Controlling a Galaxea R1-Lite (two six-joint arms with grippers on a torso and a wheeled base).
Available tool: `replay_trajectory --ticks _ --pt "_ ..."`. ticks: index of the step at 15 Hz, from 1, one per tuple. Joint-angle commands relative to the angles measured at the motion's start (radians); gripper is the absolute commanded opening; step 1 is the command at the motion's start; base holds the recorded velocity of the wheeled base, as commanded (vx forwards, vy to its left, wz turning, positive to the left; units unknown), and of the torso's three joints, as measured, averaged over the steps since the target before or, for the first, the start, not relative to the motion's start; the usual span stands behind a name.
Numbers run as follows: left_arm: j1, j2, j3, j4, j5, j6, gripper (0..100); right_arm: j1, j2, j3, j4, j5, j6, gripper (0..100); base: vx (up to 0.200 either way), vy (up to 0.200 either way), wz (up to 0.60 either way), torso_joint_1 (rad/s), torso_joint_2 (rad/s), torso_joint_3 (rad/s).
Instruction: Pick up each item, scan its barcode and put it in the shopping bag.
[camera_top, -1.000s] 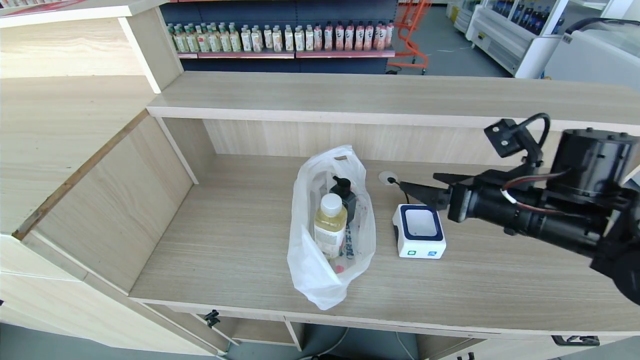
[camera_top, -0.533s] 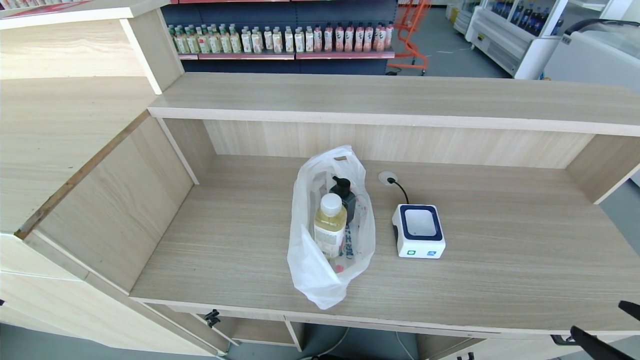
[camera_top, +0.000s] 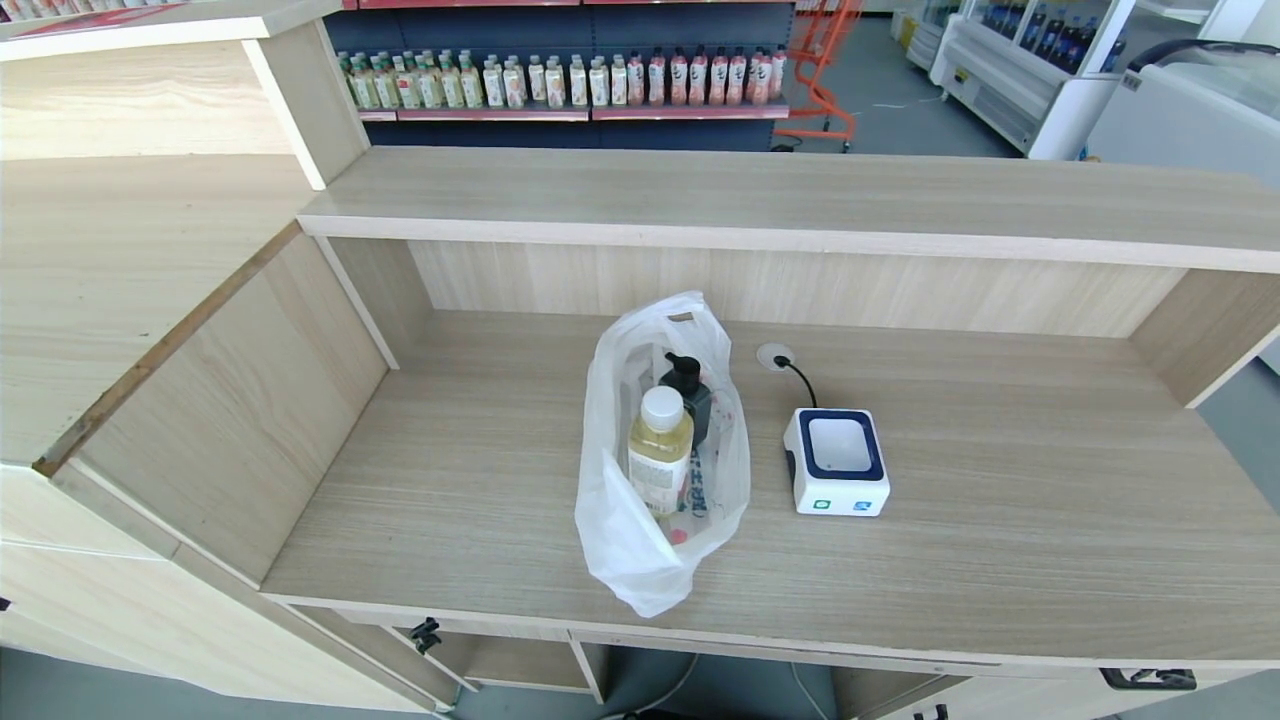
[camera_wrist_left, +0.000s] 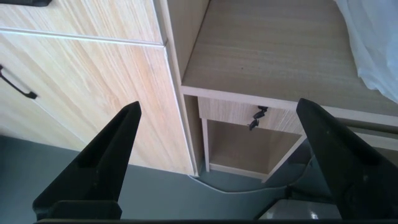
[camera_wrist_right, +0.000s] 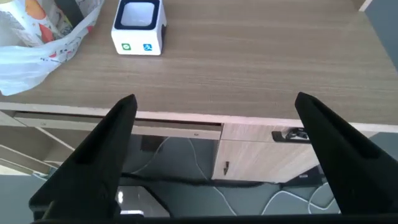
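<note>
Counter (camera_top: 1000, 520): bag (camera_top: 620, 545) holds bottle (camera_top: 660, 450) — scanner (camera_top: 838, 462) just beside it.
Left gripper (camera_wrist_left: 221, 112): fingers apart.
Right gripper (camera_wrist_right: 216, 102): fingers apart.

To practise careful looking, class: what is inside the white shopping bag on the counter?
In the shopping bag: a white-capped yellow bottle, with a dark pump bottle behind it. Their bases and anything beneath are covered by the bag.

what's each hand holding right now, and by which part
Nothing. The left hand and right hand are both open and empty; the yellow bottle and pump bottle stand in the shopping bag.
</note>
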Motion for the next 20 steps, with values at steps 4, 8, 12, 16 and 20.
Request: replay_trajectory --ticks 4,8,12,16,20 --pt "0.000 0.000 0.000 0.000 0.001 0.000 100 -0.002 -0.027 0.001 0.002 0.000 0.010 0 0.000 0.000 0.00 0.000 0.00 0.000" --pt "0.000 0.002 0.000 0.000 0.002 -0.006 100 -0.002 -0.027 0.001 0.002 -0.002 0.024 0 0.000 0.000 0.00 0.000 0.00 0.000" --pt "0.000 0.002 0.000 -0.001 0.001 -0.023 100 -0.002 -0.027 0.001 0.002 -0.002 0.024 0 0.000 -0.050 0.00 0.002 0.00 0.001" --pt "0.000 0.002 0.000 0.000 0.001 -0.003 100 -0.002 -0.027 0.001 0.002 -0.002 0.024 0 0.000 -0.200 0.00 0.006 0.00 -0.001" --pt "0.000 0.002 0.000 0.000 0.001 -0.007 100 -0.002 -0.027 0.001 0.002 -0.002 0.024 0 0.000 -0.050 0.00 0.004 0.00 -0.002"
